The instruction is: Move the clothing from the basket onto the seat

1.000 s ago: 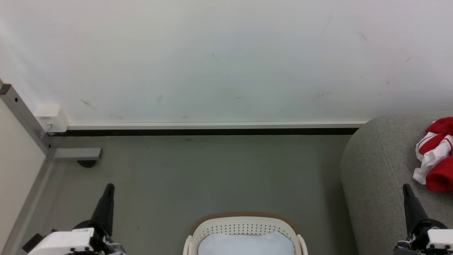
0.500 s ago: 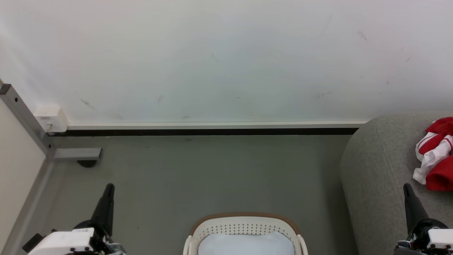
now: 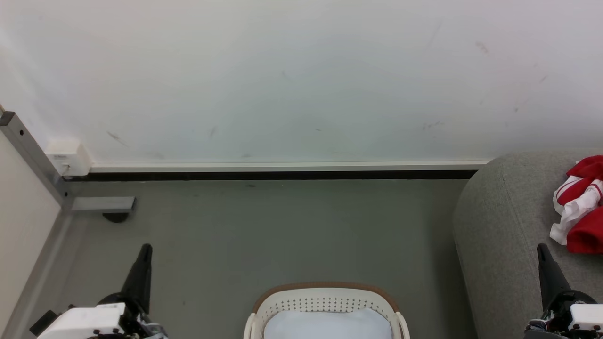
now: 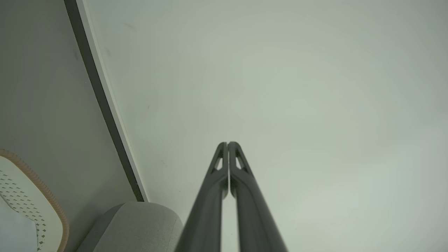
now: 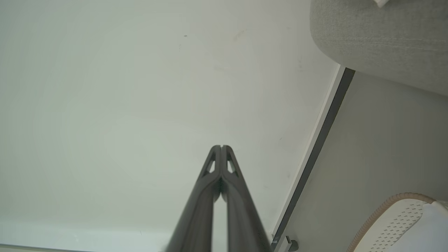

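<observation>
Nothing has moved since a moment ago — both arms stay still, and so do all the things. The left gripper sits high over the grey floor. Its jaws are pressed tight together with nothing between them. The right gripper is the same, jaws tight together and holding nothing. The basket stands on the floor between the two grippers, a bit nearer the robot than their tips, and its white liner shows inside. The seat is right by the right gripper, beneath it and reaching ahead past its tip. The clothing — red with white parts — lies in a heap on the seat, a little past the right gripper's tip and to its right, not touching it. Far past both tips is the white wall.
</observation>
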### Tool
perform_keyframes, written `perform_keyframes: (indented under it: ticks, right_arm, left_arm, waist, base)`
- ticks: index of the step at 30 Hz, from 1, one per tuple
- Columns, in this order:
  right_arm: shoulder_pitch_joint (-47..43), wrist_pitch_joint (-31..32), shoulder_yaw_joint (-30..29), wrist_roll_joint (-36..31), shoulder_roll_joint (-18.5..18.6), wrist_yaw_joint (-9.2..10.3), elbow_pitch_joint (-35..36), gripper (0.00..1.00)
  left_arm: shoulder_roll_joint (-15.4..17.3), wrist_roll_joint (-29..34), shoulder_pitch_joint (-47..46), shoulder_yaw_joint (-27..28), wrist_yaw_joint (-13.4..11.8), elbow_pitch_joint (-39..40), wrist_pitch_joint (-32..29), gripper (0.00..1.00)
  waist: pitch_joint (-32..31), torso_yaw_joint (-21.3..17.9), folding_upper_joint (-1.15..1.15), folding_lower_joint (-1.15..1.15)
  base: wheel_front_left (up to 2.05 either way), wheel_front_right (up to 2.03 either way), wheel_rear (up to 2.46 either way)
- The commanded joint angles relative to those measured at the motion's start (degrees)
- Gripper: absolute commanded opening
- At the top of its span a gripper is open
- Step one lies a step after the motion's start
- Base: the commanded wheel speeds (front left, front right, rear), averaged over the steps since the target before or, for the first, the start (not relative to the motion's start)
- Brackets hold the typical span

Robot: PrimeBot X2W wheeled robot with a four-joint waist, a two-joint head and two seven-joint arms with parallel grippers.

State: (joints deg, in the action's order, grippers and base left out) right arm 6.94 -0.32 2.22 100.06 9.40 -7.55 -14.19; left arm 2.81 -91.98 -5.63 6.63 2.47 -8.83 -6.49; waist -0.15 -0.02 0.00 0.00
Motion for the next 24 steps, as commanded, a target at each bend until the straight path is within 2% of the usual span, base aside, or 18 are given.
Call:
perform_keyframes:
  ticks: [1,24]
  right_arm:
    - [0.2,-0.2,0.2,0.4,0.7,0.12,0.3,0.00]
    - [0.2,-2.0,2.3,2.4,2.3,0.12,0.7,0.00]
  left_arm:
    - [0.1,-0.7,-0.5,0.2,0.0,0.2,-0.2,0.00]
    - [0.1,-0.7,-0.4,0.2,0.0,0.2,-0.2,0.00]
  waist:
    - [0.0,0.0,0.00,0.00]
    - [0.0,0.0,0.00,0.00]
  base:
    - [0.00,0.00,0.00]
    - [0.00,0.00,0.00]
